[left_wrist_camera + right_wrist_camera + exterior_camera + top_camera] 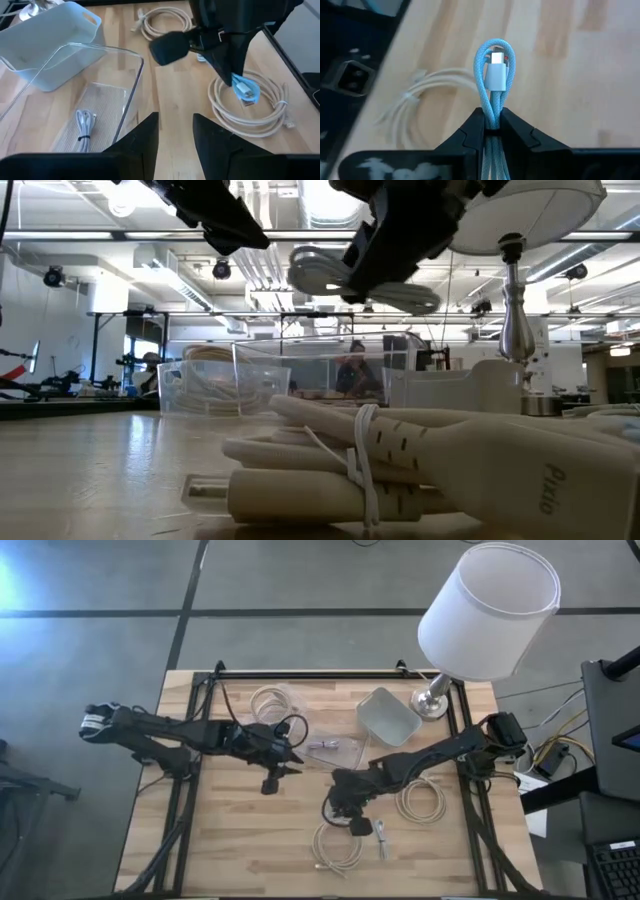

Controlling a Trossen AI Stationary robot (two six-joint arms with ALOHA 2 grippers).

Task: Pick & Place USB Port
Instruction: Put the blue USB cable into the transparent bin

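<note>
My right gripper point(491, 119) is shut on a light blue braided USB cable point(492, 82), folded into a bundle with a white plug point(496, 75) at its loop. It hovers over the table's near middle point(347, 808), above a cream cable coil point(250, 107). In the low view the blue bundle point(340, 272) hangs in the air below that gripper. My left gripper point(176, 135) is open and holds nothing; it hovers at the table's middle point(285, 765), beside a clear plastic tray point(107, 90). A small white tied cable point(84, 127) lies flat on the tray's floor. My right gripper pinches the blue cable bundle point(491, 112) between its two fingers, several strands together. The folded loop with the white plug point(496, 75) sticks out beyond the fingertips. The bundle is lifted clear of the table, as the low view shows.
A pale blue bin point(388, 717) and a lamp point(488, 610) stand at the far right. Cream cable coils lie on the table: one at the right point(422, 798), one near the front edge point(338, 845); one more lies in a clear plastic bin at the far side point(270, 700). A short cable point(383, 840) lies between them.
</note>
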